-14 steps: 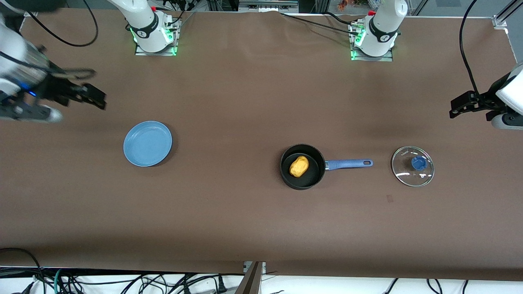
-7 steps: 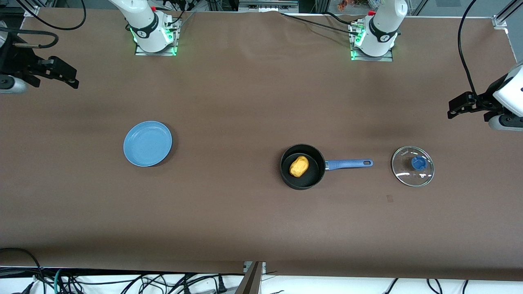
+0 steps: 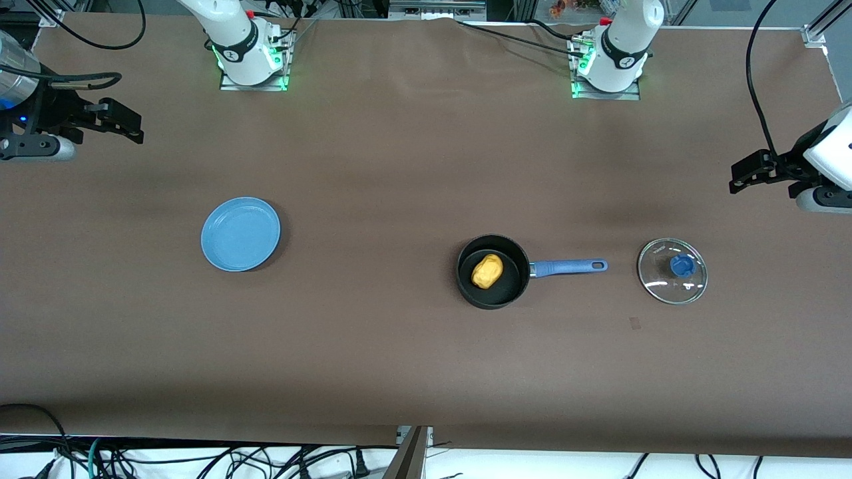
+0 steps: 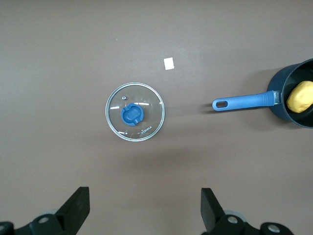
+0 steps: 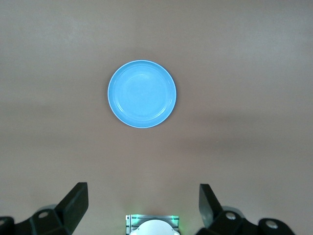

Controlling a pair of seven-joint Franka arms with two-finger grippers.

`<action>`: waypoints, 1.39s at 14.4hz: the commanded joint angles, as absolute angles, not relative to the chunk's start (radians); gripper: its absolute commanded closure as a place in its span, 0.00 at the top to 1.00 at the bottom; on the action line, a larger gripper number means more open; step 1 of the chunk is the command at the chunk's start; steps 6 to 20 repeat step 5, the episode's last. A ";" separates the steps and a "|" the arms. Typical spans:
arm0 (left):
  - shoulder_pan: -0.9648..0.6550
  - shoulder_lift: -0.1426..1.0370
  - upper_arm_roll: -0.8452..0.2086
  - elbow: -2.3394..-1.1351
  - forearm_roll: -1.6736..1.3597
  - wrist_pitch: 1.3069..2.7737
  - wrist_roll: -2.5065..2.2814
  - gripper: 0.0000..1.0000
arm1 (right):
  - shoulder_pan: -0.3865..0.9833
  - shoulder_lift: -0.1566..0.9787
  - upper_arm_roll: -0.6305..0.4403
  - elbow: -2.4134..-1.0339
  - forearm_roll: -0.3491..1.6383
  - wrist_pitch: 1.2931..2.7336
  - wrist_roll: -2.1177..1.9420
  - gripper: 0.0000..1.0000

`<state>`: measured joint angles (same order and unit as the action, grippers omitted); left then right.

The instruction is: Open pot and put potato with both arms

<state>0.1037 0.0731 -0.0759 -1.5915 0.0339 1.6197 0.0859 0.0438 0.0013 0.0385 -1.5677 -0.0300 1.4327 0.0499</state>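
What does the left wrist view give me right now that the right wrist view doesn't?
Only the left wrist view shows the glass lid with its blue knob lying flat on the table, a small white tag beside it, and the black saucepan with the long blue handle, uncovered, the yellow-orange potato inside it. Only the right wrist view shows the flat light-blue plate, with nothing on it, and a green-lit arm base. Both show the brown table and their own gripper's black fingers spread wide, the left gripper and the right gripper, each holding nothing.
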 commanded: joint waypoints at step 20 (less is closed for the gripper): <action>0.098 0.077 -0.084 -1.559 0.008 1.614 0.092 1.00 | 0.029 0.003 0.032 -1.562 -0.037 1.430 0.048 1.00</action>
